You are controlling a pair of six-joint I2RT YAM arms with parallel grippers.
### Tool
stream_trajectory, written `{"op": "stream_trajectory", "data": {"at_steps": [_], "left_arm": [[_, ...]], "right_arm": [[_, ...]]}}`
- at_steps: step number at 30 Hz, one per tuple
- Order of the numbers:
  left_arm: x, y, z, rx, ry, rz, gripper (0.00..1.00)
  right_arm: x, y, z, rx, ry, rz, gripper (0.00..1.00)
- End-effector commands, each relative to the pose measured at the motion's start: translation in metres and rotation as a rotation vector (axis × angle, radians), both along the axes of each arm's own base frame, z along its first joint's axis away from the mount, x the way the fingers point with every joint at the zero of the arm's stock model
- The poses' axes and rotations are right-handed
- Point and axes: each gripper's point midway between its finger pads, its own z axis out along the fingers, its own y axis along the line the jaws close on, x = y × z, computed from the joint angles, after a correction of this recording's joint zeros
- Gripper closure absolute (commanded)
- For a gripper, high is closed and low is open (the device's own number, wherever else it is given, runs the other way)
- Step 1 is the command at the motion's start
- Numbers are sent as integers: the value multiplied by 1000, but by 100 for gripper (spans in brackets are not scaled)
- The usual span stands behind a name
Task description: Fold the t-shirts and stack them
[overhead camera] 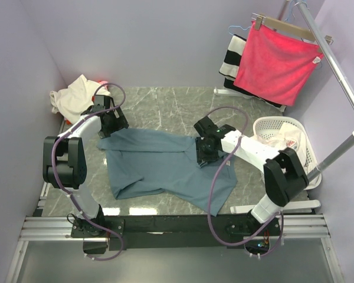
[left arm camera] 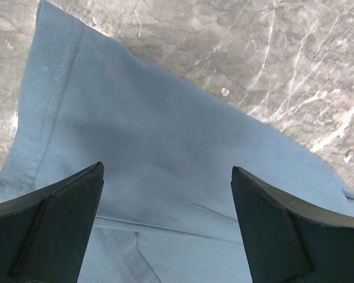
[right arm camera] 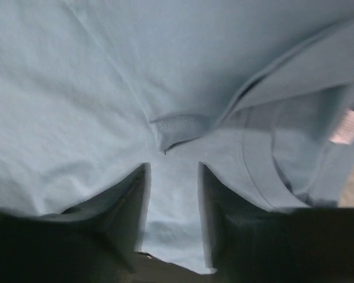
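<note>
The blue-grey t-shirt (overhead camera: pixel 165 168) lies spread on the marble table, with wrinkles. My left gripper (overhead camera: pixel 110 125) hovers over its far-left sleeve (left arm camera: pixel 106 118), fingers (left arm camera: pixel 59 218) wide apart and empty. My right gripper (overhead camera: pixel 204 154) is low on the shirt's right shoulder near the collar (right arm camera: pixel 177 127). Its jaws stand a narrow gap apart with cloth (right arm camera: pixel 172 206) lying between them, and that view is blurred. A cream t-shirt (overhead camera: pixel 74 99) is bunched at the back left with a bit of pink-red cloth (overhead camera: pixel 104 82) behind it. A white shirt with red print (overhead camera: pixel 281 140) lies in the basket.
A white laundry basket (overhead camera: pixel 301 127) stands at the right. Behind it a rack (overhead camera: pixel 336 65) holds a pink-red towel (overhead camera: pixel 277 65) and a striped cloth (overhead camera: pixel 232 56). Walls close in the left and back. Bare marble (overhead camera: pixel 165 106) lies behind the shirt.
</note>
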Motion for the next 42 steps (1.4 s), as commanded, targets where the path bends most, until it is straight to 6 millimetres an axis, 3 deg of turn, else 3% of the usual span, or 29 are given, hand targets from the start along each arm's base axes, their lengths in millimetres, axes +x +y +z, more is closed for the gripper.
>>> {"op": "stream_trajectory", "data": {"at_steps": [1, 2, 4, 5, 9, 15, 21, 27, 32, 38, 40, 42], "left_arm": [[8, -2, 18, -1, -62, -28, 6], [9, -2, 20, 0, -70, -29, 5], [9, -7, 23, -25, -79, -44, 5], [10, -10, 24, -39, -85, -52, 6], [11, -24, 28, -70, -102, -99, 7], [3, -33, 13, -81, -54, -143, 8], [-1, -39, -17, -77, 34, -153, 9], [16, -44, -49, -68, 106, -155, 9], [44, -47, -67, -63, 123, -149, 9], [83, -56, -70, -82, 81, -164, 9], [93, -59, -57, -81, 38, -170, 9], [91, -59, -48, -70, 10, -170, 8]], "right_arm": [[35, -25, 41, -107, -226, -111, 36], [43, -28, 46, -112, -258, -124, 28], [66, -26, 50, -91, -314, -127, 27], [78, -36, 47, -95, -317, -163, 27], [120, -36, 20, -76, -279, -170, 31], [147, -33, -10, -16, -237, -175, 32], [165, -39, -38, 0, -167, -219, 32], [191, -52, -52, 30, -119, -277, 33], [215, -54, -58, 38, -103, -299, 34], [263, -56, -37, 58, -169, -319, 33], [271, -57, -27, 53, -203, -303, 32], [282, -57, -3, 61, -284, -268, 31]]}}
